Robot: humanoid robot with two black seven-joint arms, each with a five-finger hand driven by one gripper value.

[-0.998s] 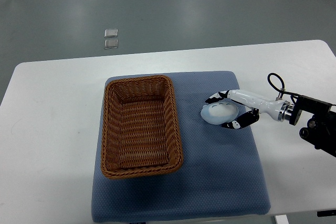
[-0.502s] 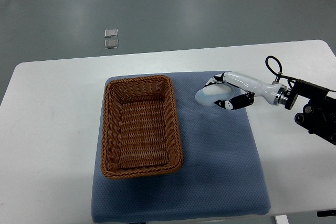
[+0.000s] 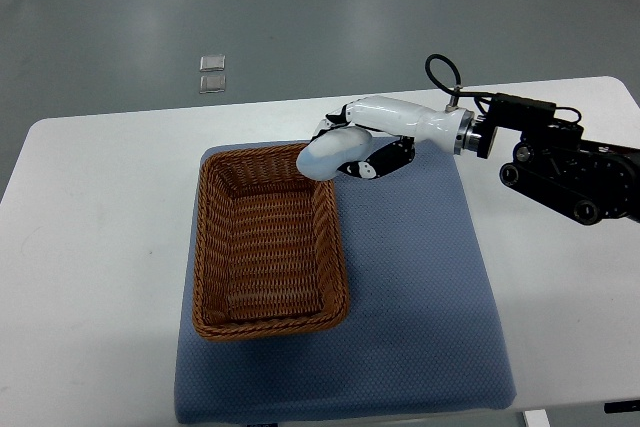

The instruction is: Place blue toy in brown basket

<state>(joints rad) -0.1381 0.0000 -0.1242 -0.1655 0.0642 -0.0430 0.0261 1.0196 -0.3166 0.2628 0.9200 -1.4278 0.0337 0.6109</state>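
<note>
Right hand (image 3: 352,147) clamped around pale blue toy (image 3: 328,154), held above the upper right corner of brown wicker basket (image 3: 268,240), blue mat (image 3: 420,287) on white table (image 3: 90,247), centre of frame

Basket (image 3: 268,247) woven wicker, rough; mat (image 3: 420,297) matt textured cloth; robot hand (image 3: 368,147) glossy plastic.

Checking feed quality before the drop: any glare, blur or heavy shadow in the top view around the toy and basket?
Top view: sharp overall, the brown basket weave crisp; the blue toy in the right hand looks pale and slightly soft; only soft shadows on the blue mat; mild glare patches on the floor.
</note>
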